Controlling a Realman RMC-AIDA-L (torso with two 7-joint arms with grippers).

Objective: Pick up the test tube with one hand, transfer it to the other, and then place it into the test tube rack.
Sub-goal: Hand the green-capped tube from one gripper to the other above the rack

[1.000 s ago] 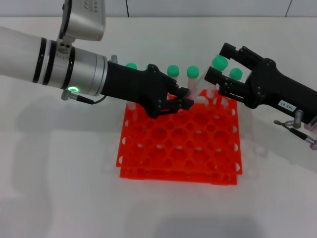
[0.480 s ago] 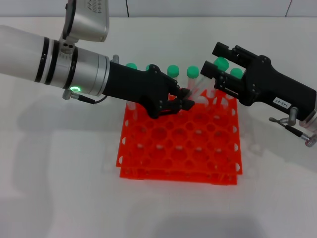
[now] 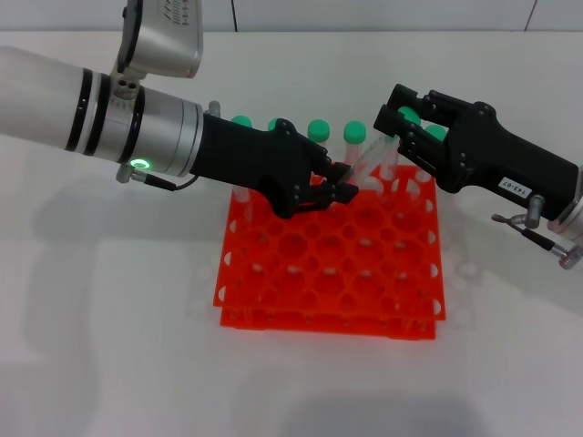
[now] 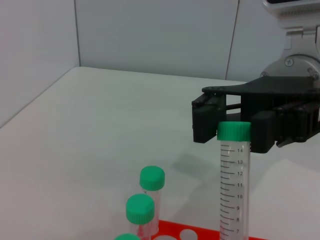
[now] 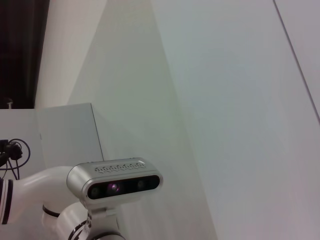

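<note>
My left gripper [image 3: 339, 180], unlabelled black on the white-and-silver arm, is shut on the lower body of the test tube [image 3: 354, 146] and holds it tilted over the back row of the orange-red rack [image 3: 273, 314]. In the left wrist view the tube [image 4: 231, 190] shows with its green cap [image 4: 234, 131] at the top. My right gripper [image 3: 390, 107], the labelled one, is closing around the tube's cap. Its fingers [image 4: 205, 120] stand on either side of the cap. The right wrist view shows none of this.
Other green-capped tubes stand in the rack's back row, on the left [image 3: 241, 123], in the middle [image 3: 318, 130] and on the right under the right gripper [image 3: 435, 134]. Three show in the left wrist view [image 4: 151, 178]. White table [image 3: 109, 346] lies all around.
My right gripper has moved left toward the held tube's cap, and is closing. My left gripper and the tube have barely moved.
</note>
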